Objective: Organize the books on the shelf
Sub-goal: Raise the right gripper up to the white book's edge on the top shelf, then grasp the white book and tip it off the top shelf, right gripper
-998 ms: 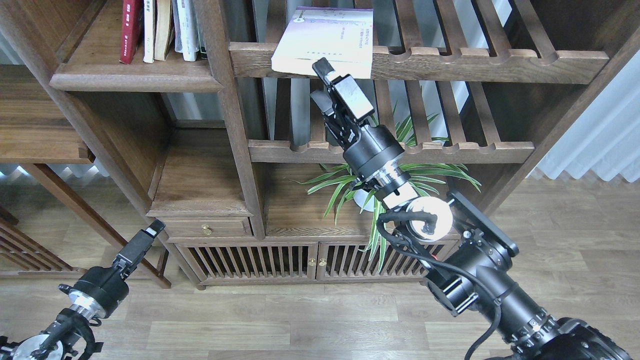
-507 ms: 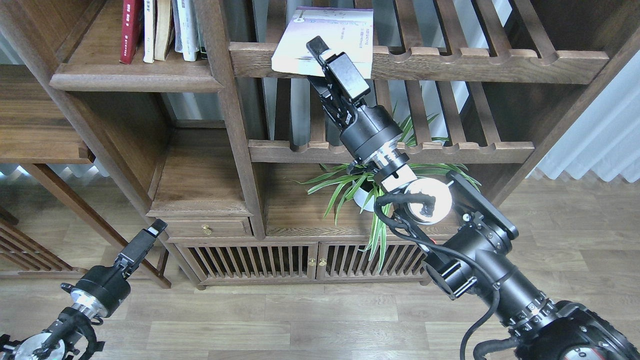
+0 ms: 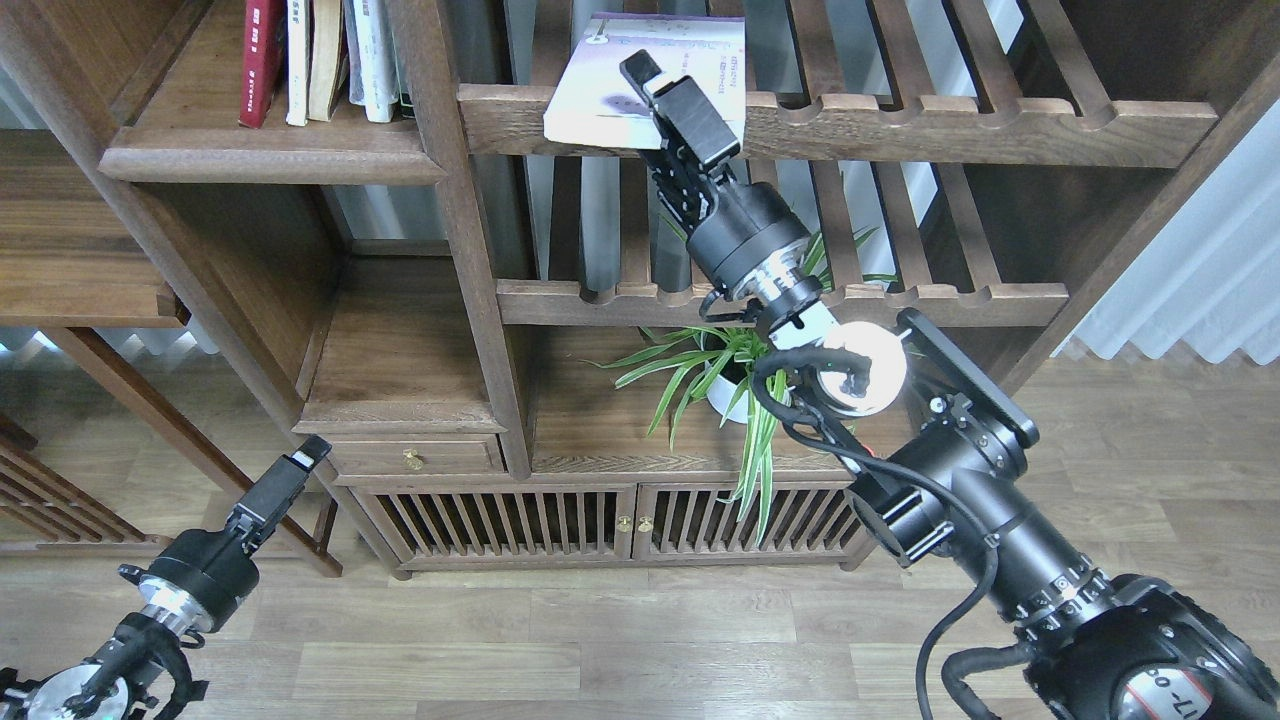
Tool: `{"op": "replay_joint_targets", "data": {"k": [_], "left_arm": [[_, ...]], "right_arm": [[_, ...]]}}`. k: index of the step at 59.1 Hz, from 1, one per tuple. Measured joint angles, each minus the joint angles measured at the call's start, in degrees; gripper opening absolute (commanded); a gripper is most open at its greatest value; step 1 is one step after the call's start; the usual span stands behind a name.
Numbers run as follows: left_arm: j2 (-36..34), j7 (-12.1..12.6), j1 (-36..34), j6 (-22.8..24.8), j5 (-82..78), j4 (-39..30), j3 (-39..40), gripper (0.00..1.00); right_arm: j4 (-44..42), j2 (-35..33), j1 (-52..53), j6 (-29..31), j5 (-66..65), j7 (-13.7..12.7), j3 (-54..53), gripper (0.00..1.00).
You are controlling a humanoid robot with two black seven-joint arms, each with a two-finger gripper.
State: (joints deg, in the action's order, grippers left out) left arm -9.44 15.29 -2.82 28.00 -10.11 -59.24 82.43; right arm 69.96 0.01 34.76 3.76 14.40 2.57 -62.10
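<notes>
Dark wooden bookcase fills the background, and the pale lavender-white book (image 3: 600, 90) lies flat on a slatted rack (image 3: 950, 125), its near edge overhanging the scalloped front rail, well apart from the solid shelf (image 3: 270, 160) on the left where other books (image 3: 320, 60) stand. The right gripper (image 3: 665, 95) is at this near edge with its fingers seemingly one above and one below the cover, but I cannot tell if they already press it; the left gripper (image 3: 300, 465) hangs low, far from everything, and its opening cannot be judged. I think the risk is that the tips push the thin book deeper between the slats or pinch only the cover, so it bends and slips down.

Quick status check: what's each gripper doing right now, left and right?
Left gripper: low near the floor, holding nothing; open or shut cannot be told.
Right gripper: open, fingers raised against the lavender-white book on the slatted rack, not clamped.
</notes>
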Motion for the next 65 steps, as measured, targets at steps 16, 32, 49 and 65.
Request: {"op": "replay_joint_targets", "data": {"k": [16,32,49,65], "left_arm": [[-0.1,0.0,0.0,0.0,0.1,0.0,0.2,1.00],[-0.1,-0.1,-0.1,0.0,0.2,0.0,0.4,1.00],[-0.1,-0.4,0.0,0.0,0.5,0.1,0.6,1.00],[1.4,-0.5,-0.1,0.0,10.0,-0.7,-0.6,1.00]], "right_arm": [[0.5,0.0,-0.6,0.3,-0.2,0.0,-0.9,0.26],[2.1,0.0,-1.2,3.2,-0.3,-0.2,-0.3,0.12],[10.3,0.0,-7.9,4.6,0.0,-0.4,-1.1,0.13],[23.3,0.0,-23.7,9.4,0.1,-0.8,-0.7,0.12]]}}
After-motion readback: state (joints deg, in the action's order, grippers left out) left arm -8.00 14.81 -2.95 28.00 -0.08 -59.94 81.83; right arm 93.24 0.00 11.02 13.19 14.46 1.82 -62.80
